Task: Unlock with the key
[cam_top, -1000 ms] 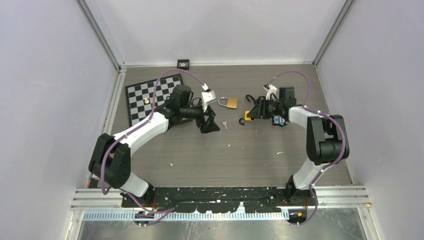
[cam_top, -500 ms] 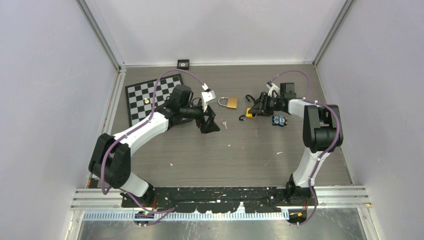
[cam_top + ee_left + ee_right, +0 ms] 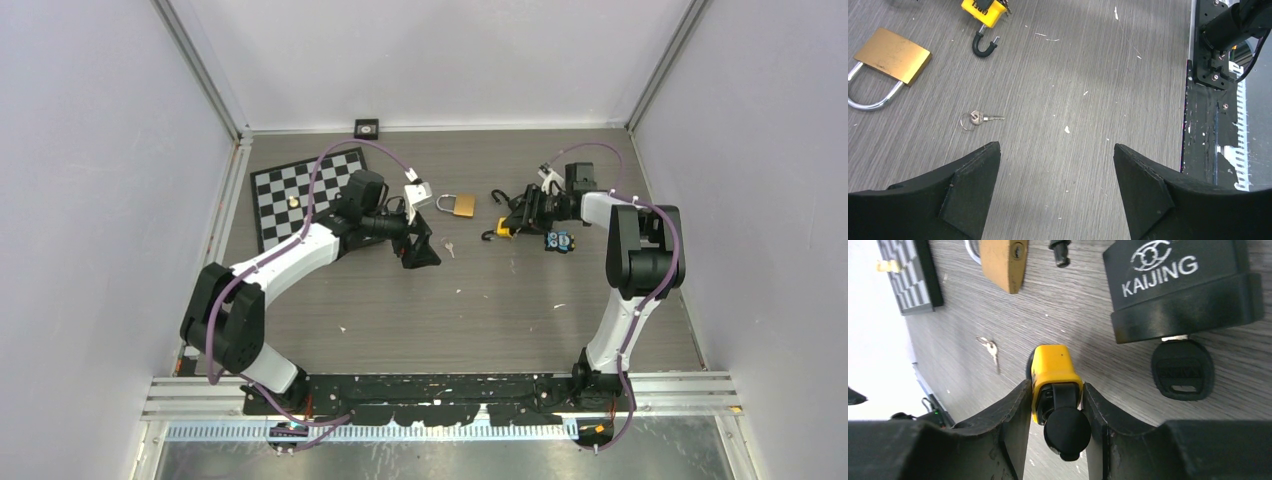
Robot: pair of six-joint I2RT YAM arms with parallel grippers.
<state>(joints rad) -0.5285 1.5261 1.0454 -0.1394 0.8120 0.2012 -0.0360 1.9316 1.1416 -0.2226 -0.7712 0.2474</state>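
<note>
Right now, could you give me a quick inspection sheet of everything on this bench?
Surface: grey wood-grain table, scattered white specks.
Job's things: yellow padlock with black-headed key in it; brass padlock; black padlock with inserted key; small silver key lying loose.
Clutter: checkerboard; small blue item.
Grippers: left gripper open, empty, above the table; right gripper opening around the yellow padlock.
Cables: purple cables looped along both arms.
Surroundings: plain walls; small black square at the rear edge.
</note>
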